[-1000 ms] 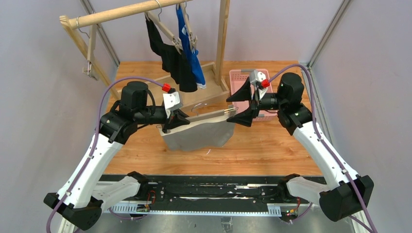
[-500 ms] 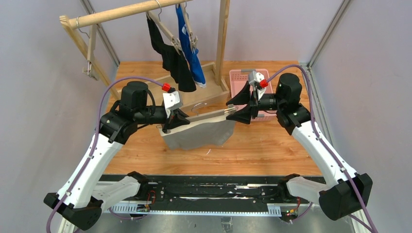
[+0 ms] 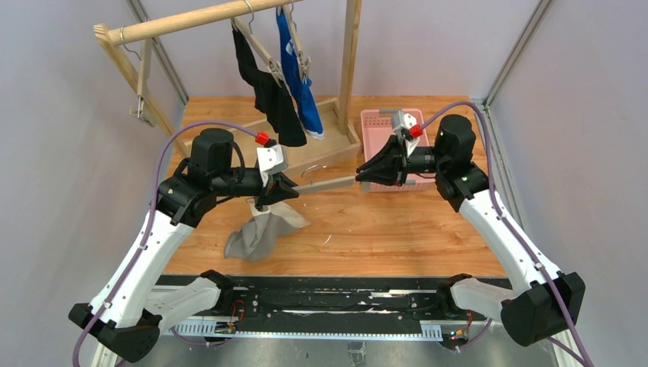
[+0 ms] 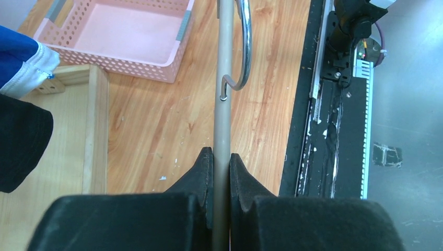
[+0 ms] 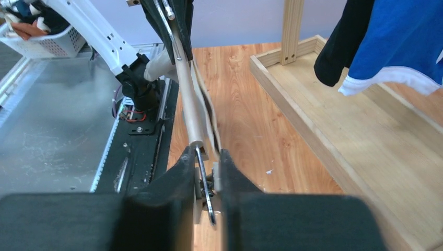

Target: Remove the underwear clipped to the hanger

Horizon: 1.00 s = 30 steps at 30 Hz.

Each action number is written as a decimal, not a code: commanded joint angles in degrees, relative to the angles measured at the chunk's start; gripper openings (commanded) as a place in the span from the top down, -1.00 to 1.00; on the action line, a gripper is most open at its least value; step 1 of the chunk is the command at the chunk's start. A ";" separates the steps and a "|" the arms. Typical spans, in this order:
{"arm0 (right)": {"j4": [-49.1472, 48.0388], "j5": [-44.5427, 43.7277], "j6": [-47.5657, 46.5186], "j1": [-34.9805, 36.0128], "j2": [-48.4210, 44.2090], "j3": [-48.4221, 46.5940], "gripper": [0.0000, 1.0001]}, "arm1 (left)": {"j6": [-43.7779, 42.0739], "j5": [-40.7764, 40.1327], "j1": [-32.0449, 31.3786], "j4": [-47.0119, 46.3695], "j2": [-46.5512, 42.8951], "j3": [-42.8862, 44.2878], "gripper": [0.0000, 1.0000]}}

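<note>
The grey underwear (image 3: 260, 229) hangs limp from the left end of a hanger (image 3: 321, 183) that both arms hold level above the table. Its right side is free of the clip. My left gripper (image 3: 284, 189) is shut on the hanger bar (image 4: 223, 104), near its left end. My right gripper (image 3: 359, 177) is shut on the clip (image 5: 208, 180) at the bar's right end (image 5: 189, 112). The black underwear (image 3: 271, 95) and the blue underwear (image 3: 299, 76) hang clipped to hangers on the wooden rail (image 3: 191, 21).
A pink basket (image 3: 376, 126) stands behind my right gripper, next to the wooden rack's base tray (image 3: 336, 145). An empty clip hanger (image 3: 143, 84) hangs at the rail's left end. A black strip (image 3: 306, 302) runs along the table's near edge.
My right gripper has closed onto the clip at the hanger's right end. The grey underwear's right side came free and dropped, so it hangs from the left end only.
</note>
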State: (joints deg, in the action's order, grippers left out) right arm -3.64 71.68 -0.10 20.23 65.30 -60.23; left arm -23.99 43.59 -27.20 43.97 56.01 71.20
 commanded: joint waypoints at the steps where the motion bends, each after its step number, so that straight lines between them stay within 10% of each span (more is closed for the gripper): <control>1: 0.66 -4.78 0.10 -0.45 -0.37 -0.05 0.46 | 1.09 -0.96 -0.22 -4.31 -0.38 1.27 0.99; 3: 0.87 -7.55 0.31 -0.45 -0.76 -0.04 0.00 | 1.10 -0.96 -0.22 -4.25 -0.32 1.40 1.00; 10: 0.86 -29.34 3.71 -0.51 -4.10 0.64 -0.45 | 1.98 -2.61 -0.22 -4.91 0.23 1.87 1.00; 23: -10.20 -44.52 23.65 -0.89 -13.79 14.85 -0.34 | 20.61 -13.19 -0.22 -27.51 -6.39 -9.31 1.00; 30: -39.27 -39.58 38.82 -0.89 -13.40 29.66 -0.17 | 31.87 -13.22 -0.22 -46.26 -9.67 -19.88 1.00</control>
State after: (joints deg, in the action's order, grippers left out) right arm -22.28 30.33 26.81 20.05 51.57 -36.36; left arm -0.62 31.05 -27.20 13.50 47.70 54.33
